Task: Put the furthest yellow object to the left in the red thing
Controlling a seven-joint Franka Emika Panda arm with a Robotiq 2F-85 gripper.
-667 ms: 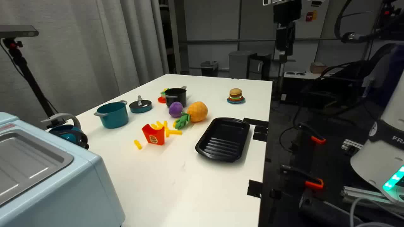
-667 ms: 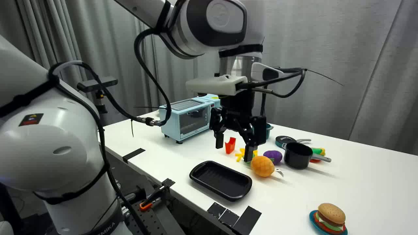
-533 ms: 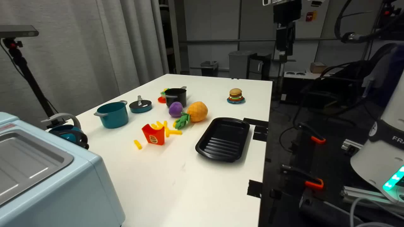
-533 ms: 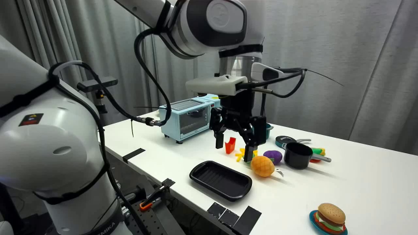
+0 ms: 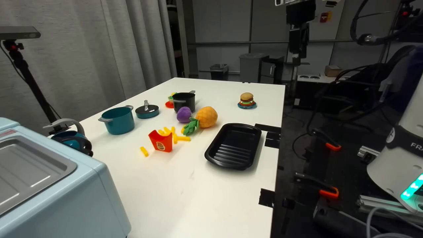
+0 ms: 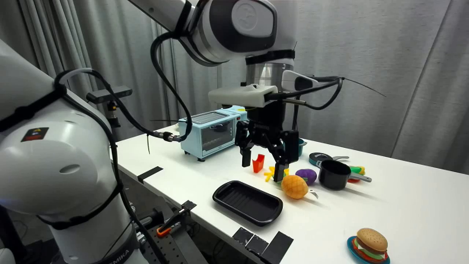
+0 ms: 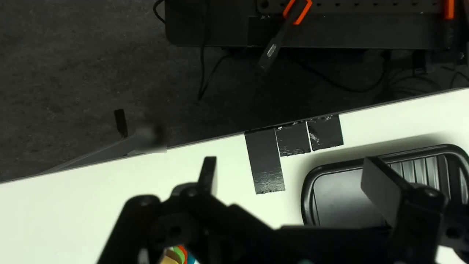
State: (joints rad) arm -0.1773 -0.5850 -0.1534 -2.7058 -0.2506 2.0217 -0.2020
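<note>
The red carton stands on the table and also shows in an exterior view. A lone yellow stick lies left of it; elsewhere this stick is not in view. Several more yellow sticks lie behind and right of the carton, and part of this group shows in an exterior view. My gripper is open and empty, held high above the table. It also shows in an exterior view. In the wrist view my open fingers show no carton and no sticks.
A black tray lies near the table edge. A pineapple toy, purple toy, black pot, teal pot and lid stand behind. A blue toaster oven and a burger stand farther off.
</note>
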